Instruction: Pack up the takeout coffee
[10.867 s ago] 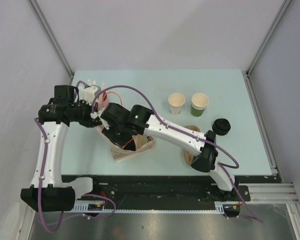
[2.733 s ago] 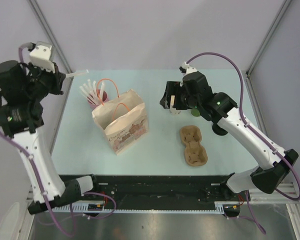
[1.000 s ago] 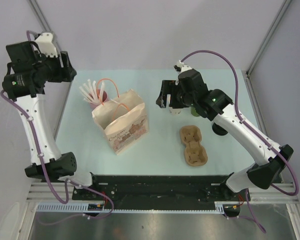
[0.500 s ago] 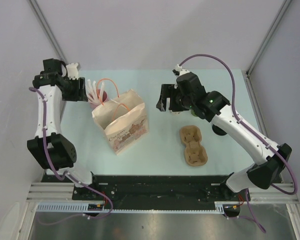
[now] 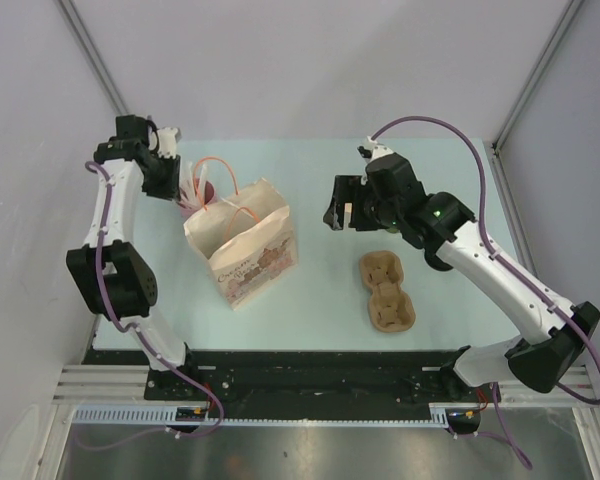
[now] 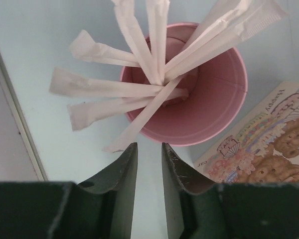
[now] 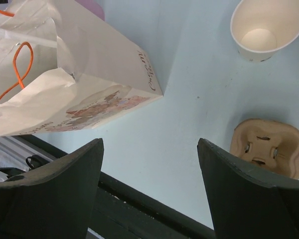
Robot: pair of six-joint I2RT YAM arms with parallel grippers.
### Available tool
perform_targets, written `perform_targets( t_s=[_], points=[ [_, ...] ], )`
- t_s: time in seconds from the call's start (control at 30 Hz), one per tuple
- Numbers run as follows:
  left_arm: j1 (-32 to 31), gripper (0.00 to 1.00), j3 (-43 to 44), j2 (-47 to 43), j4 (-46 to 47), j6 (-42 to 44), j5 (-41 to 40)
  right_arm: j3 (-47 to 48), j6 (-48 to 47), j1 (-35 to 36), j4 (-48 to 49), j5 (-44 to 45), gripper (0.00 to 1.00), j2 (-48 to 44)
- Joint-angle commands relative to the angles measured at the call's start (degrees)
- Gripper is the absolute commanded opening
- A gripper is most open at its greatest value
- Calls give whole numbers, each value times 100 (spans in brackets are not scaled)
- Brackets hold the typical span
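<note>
Left wrist view: the left hand [image 6: 149, 148] has its fingers set narrow with nothing between them, only bare surface [image 6: 50, 30], just short of a pink cup [image 6: 209, 99] bristling with paper-wrapped straws [image 6: 114, 89]. Beside the cup is the paper bag [image 6: 269, 149], printed with teddy bears and a script word that looks like "Happy". Right wrist view alone gives the right hand [image 7: 149, 144] spread wide and empty above the surface, and a white cup [image 7: 259, 37] standing open-topped near the pulp tray [image 7: 269, 147]. Only the top view catches a black lid [image 5: 441, 264] edging out from under the right arm.
</note>
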Motion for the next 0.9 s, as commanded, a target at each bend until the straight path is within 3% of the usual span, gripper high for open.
perform_targets(
  t_s=[0.0, 0.23, 0.43, 0.87],
  points=[
    [10, 31, 294, -92, 159, 6, -299, -13, 10, -76, 11, 111, 81, -223],
    [54, 36, 365, -557, 158, -81, -255, -4, -17, -111, 38, 23, 81, -179],
    [186, 47, 286, -357, 150, -99, -422, -4, -52, -129, 99, -30, 81, -118],
    [98, 49, 611, 259, 185, 138, -317, 5, -43, -138, 38, 5, 81, -126]
  ],
)
